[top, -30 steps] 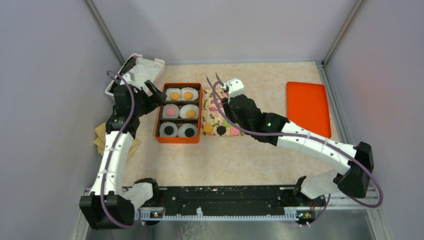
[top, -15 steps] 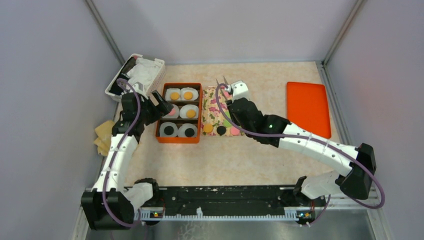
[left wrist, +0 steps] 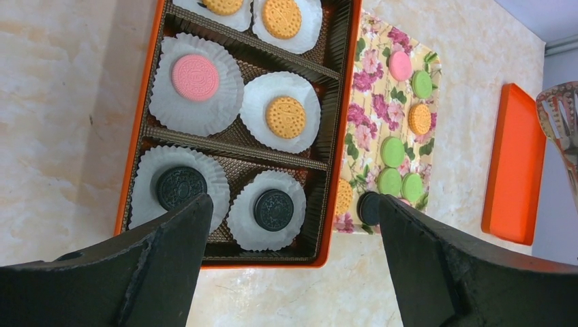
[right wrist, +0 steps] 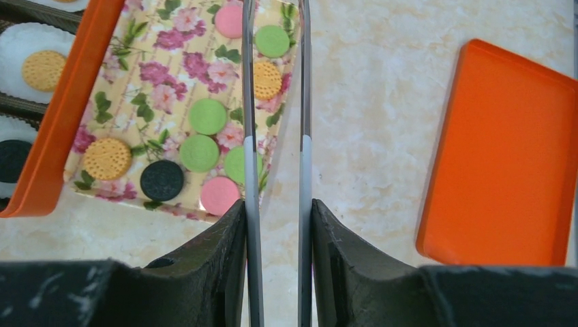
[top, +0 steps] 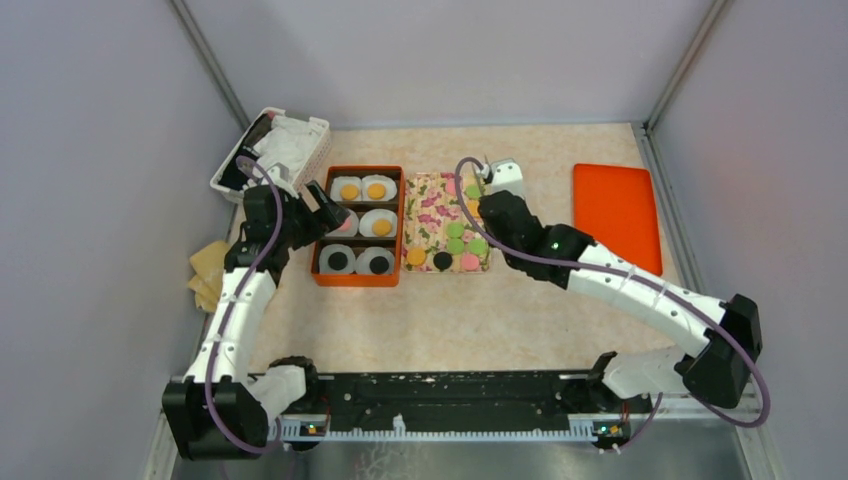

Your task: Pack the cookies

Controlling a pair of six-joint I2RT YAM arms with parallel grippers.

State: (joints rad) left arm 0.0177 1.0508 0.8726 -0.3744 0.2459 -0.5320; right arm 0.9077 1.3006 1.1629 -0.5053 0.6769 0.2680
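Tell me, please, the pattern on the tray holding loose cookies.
Tray: pink flowers, green leaves; right wrist view.

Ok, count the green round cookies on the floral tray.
4. One green round cookie sits near the flowered rectangular tray's far edge, beside a pink round cookie; three cluster toward its near right corner. A thin strip behind the metal tongs is hidden.

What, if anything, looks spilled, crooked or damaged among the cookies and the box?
Nothing stands out. Each of the six paper cups in the orange box holds one cookie. The loose cookies lie flat on the floral tray. Nothing looks tipped, broken or spilled.
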